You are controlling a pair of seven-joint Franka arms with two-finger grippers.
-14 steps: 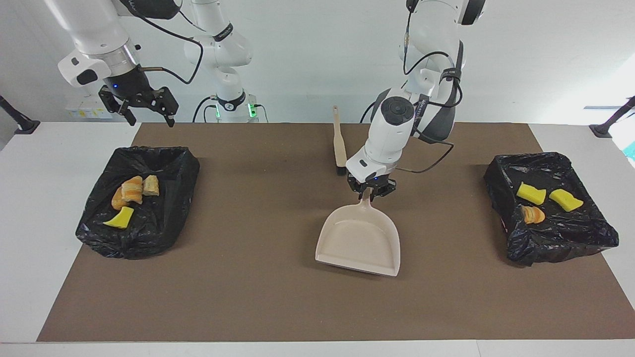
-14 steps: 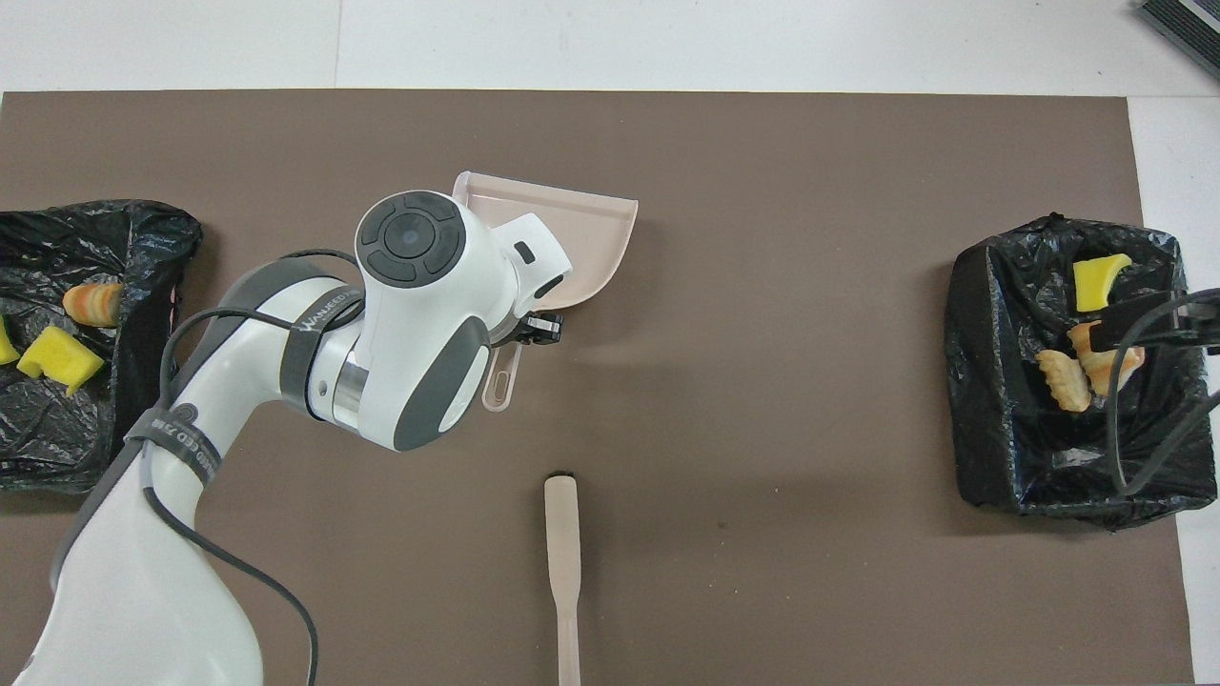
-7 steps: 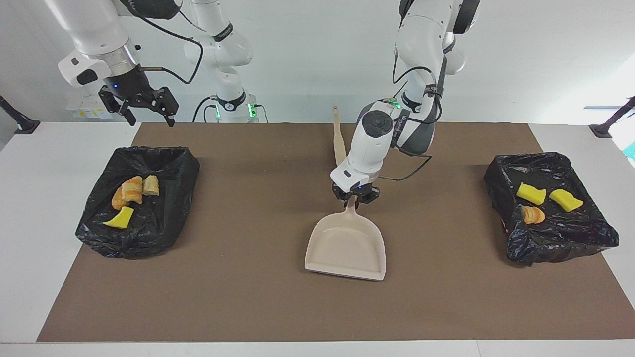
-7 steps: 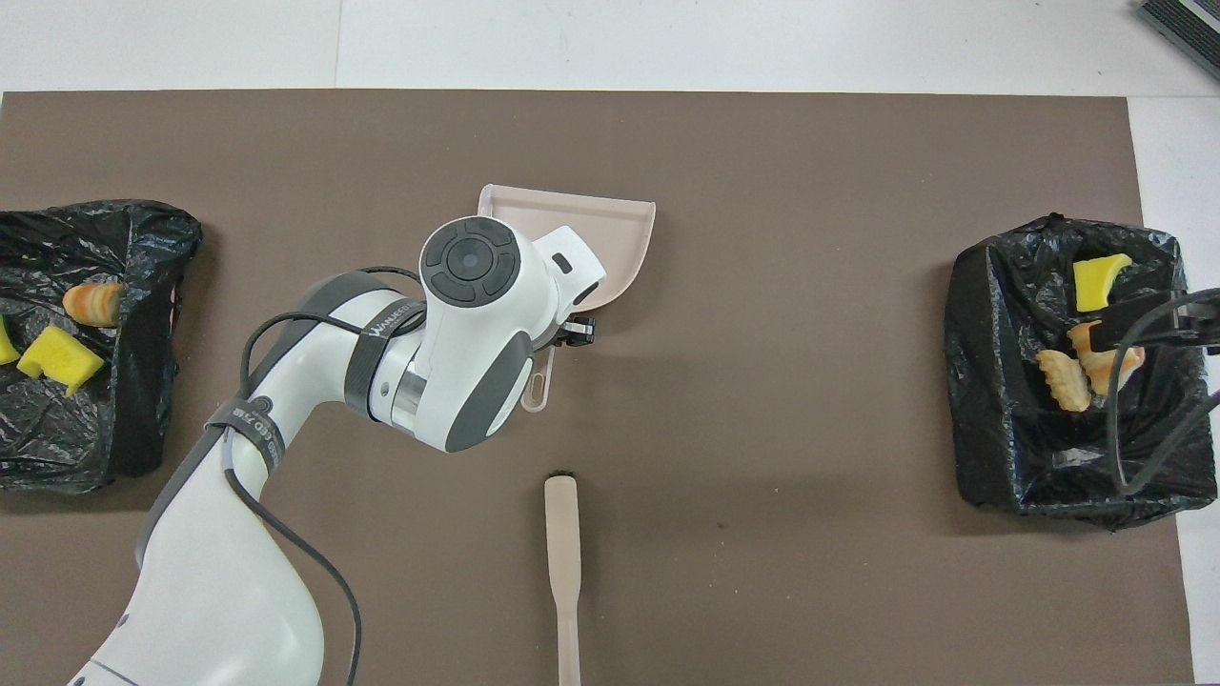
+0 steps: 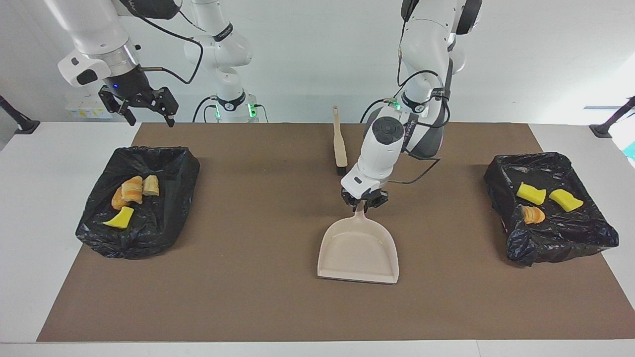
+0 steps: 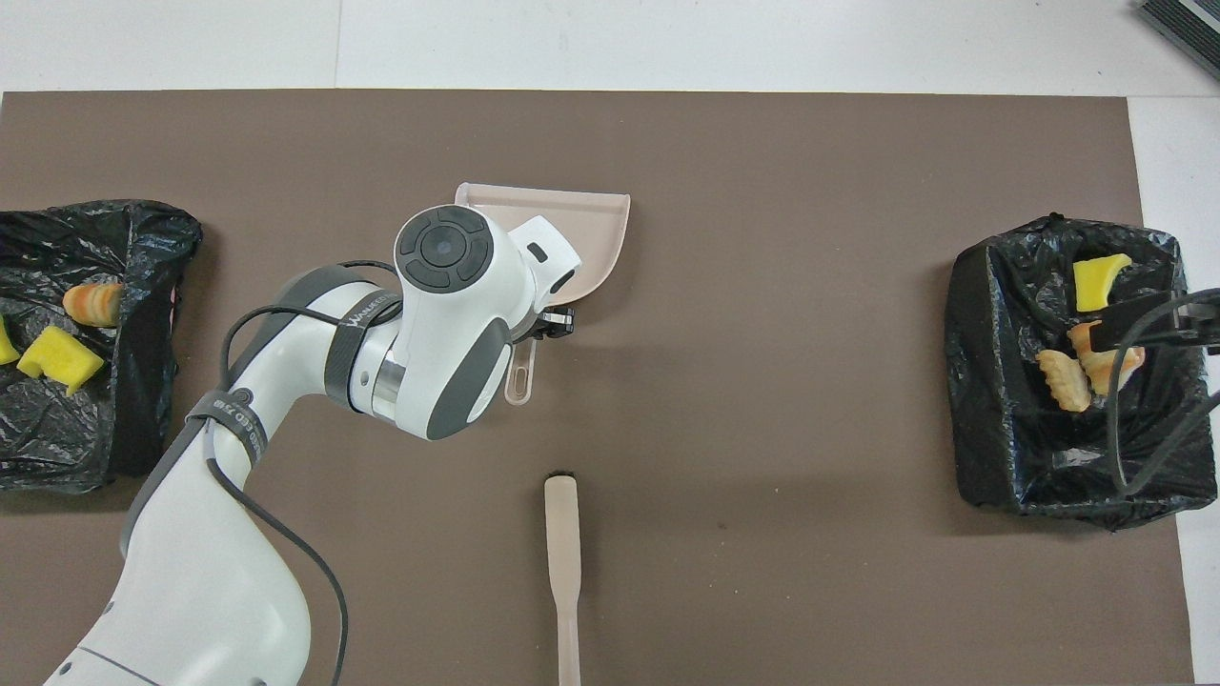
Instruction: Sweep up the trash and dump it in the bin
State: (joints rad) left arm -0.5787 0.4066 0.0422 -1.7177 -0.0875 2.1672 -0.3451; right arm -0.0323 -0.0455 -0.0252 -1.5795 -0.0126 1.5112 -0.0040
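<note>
Altogether, 7 scraps of trash were counted, all lying in 2 black-lined bins and none on the brown mat (image 5: 248, 297) of the tabletop. In the bin (image 5: 163, 163) at the right arm's end, 4 were seen: 3 bread-like lumps (image 5: 133, 191) and 1 yellow sponge chunk (image 5: 120, 218). In the other bin (image 5: 560, 248), at the left arm's end, 3 were seen: 2 yellow sponge pieces (image 5: 531, 193) and 1 orange-brown lump (image 5: 532, 214). 1 beige dustpan (image 5: 358, 250) and 1 brush (image 5: 340, 144) were seen mid-mat. The left hand (image 5: 364, 201) was clenched on the dustpan's handle, well apart from both lots of trash. The right hand (image 5: 144, 106) was held released, fingers spread, high above its bin, clear of the 4 scraps there.
</note>
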